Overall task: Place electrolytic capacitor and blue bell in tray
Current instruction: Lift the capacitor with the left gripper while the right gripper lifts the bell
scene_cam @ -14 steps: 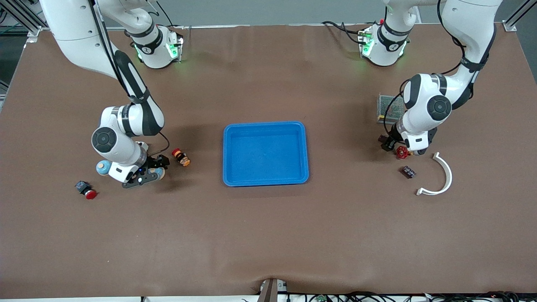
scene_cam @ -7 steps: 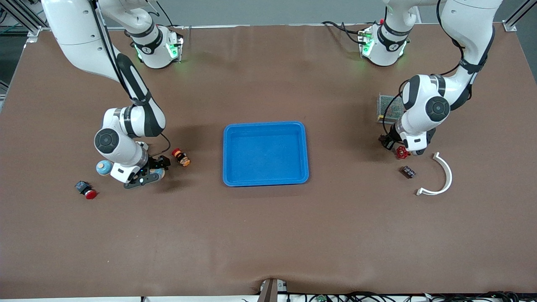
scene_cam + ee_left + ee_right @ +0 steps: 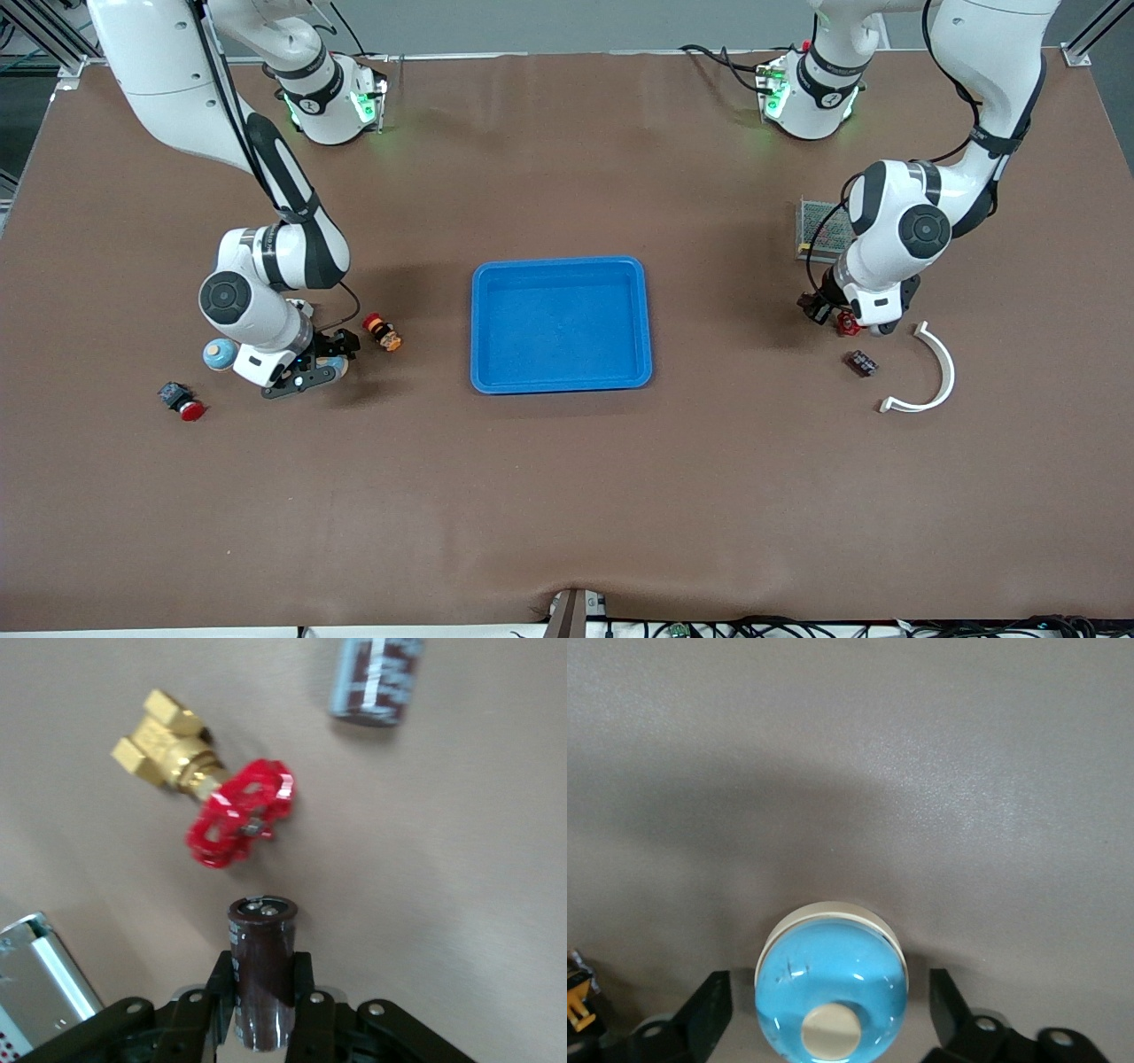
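Left arm bends low over the table beside the red valve [image 3: 241, 811]; the left gripper [image 3: 263, 1008] clamps the capacitor [image 3: 261, 970]. Right gripper [image 3: 833, 1014], low too, straddles the bell [image 3: 831, 992], fingers apart. Tray [image 3: 560, 266] sits mid-table.

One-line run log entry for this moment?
left tool: shut on capacitor | right tool: open around blue bell | tray: empty

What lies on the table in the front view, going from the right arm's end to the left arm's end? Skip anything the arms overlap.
red pushbutton → orange-and-red switch → blue tray → grey mesh box → small dark block → white curved piece
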Robot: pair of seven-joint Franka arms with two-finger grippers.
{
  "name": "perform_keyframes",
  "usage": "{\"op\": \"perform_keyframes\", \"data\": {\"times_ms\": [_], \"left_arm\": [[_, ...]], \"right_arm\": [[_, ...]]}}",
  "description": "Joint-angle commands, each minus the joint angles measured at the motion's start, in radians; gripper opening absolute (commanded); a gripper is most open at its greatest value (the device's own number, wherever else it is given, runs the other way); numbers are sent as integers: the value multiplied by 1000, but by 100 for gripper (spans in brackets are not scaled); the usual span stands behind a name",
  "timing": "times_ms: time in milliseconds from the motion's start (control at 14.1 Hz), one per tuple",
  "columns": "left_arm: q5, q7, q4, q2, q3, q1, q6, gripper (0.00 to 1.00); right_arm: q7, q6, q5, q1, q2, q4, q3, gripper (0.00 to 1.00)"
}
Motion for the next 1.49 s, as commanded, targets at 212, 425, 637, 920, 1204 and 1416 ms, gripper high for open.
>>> {"op": "perform_keyframes", "data": {"times_ms": [212, 425, 637, 920, 1204, 1416], "left_arm": [[10, -147, 149, -16, -85, -3, -172, 0], [10, -239, 205, 4, -144, -9, -177, 0], [6, -354, 251, 21, -170, -84, -179, 0], [8, -442, 288, 25, -170, -202, -180, 0], [10, -502, 362, 85, -170, -304, -180, 0], [11, -558, 416, 139, -165, -376, -180, 0]], "right_arm": [[-42, 10, 12, 3, 5, 4, -6, 58], [-40, 10, 12, 5, 8, 10, -6, 40], [-35, -1, 14, 2, 10, 27, -6, 40], [-32, -13, 14, 0, 8, 49, -6, 40], [-29, -166, 43, -1, 4, 125, -6, 40], [-23, -246, 102, 5, -1, 161, -7, 40]]}}
